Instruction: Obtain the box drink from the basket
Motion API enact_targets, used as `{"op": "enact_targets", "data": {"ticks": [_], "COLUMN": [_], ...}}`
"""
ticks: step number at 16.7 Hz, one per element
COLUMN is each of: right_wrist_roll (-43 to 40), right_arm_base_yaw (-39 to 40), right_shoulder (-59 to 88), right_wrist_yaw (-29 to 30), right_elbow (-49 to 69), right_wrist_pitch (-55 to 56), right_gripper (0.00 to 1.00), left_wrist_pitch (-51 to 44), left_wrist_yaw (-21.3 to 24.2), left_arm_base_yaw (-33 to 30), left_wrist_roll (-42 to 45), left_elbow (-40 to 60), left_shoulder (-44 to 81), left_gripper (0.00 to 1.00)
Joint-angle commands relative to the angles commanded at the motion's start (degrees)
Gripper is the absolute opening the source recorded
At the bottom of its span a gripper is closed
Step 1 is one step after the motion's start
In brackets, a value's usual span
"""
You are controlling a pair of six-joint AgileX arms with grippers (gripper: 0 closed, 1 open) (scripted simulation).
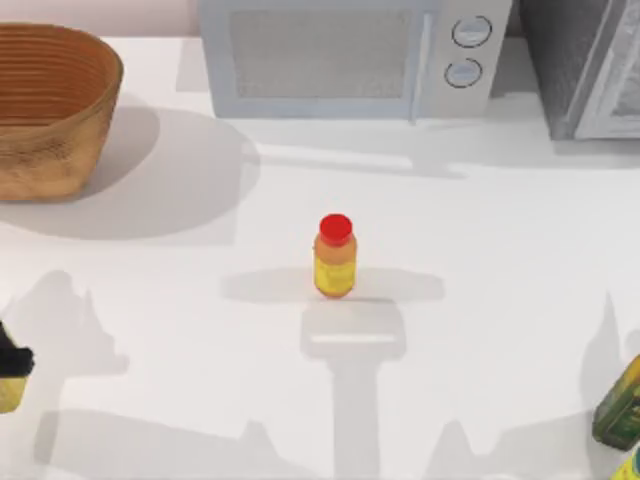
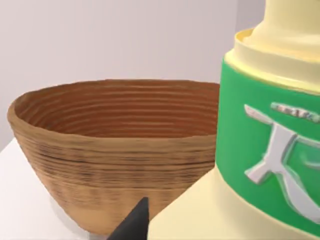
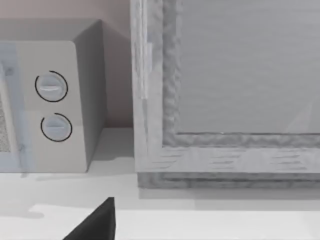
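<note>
The box drink (image 2: 260,150), a pale yellow bottle with a green printed band, looms close in the left wrist view, and one dark fingertip (image 2: 134,224) lies against its lower side. From above, my left gripper (image 1: 10,362) sits at the table's left edge near the front, shut on the box drink (image 1: 9,392). The woven basket (image 1: 45,110) stands at the back left, well away from the gripper, and its ribbed inside (image 2: 115,112) holds nothing that I can see. My right gripper (image 3: 95,225) is parked low, facing the back right.
A yellow-orange bottle with a red cap (image 1: 335,257) stands upright mid-table. A microwave (image 1: 350,55) and a grey cabinet (image 1: 590,65) line the back. A dark green and yellow carton (image 1: 620,405) is at the front right edge.
</note>
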Motion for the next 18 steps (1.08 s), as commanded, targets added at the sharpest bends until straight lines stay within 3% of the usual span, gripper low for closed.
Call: {"op": "enact_targets", "data": {"ticks": [3,6,8,14,18], "right_wrist_roll": [0.0,0.0,0.0,0.0,0.0], "right_arm_base_yaw": [0.0,0.0,0.0,0.0,0.0], "right_shoulder": [0.0,0.0,0.0,0.0,0.0], "right_wrist_yaw": [0.0,0.0,0.0,0.0,0.0], "right_elbow": [0.0,0.0,0.0,0.0,0.0], "right_wrist_pitch": [0.0,0.0,0.0,0.0,0.0], "right_gripper": [1.00,1.00,1.00,1.00,1.00], "left_wrist_pitch": [4.7,12.2,18.0,33.6,40.8], "left_wrist_yaw": [-7.2,-19.7,-31.0,-70.9,-89.4], "left_arm_base_yaw": [-6.4,-16.2,-23.8,-46.3,-57.2], "left_wrist_roll": [-0.2,-0.4,-0.5,-1.6,-2.8], "left_elbow": [4.7,12.1,17.9,34.3,42.3], "left_shoulder": [6.7,18.1,27.5,58.8,77.4], "left_gripper": [0.00,0.00,0.00,0.00,0.00]}}
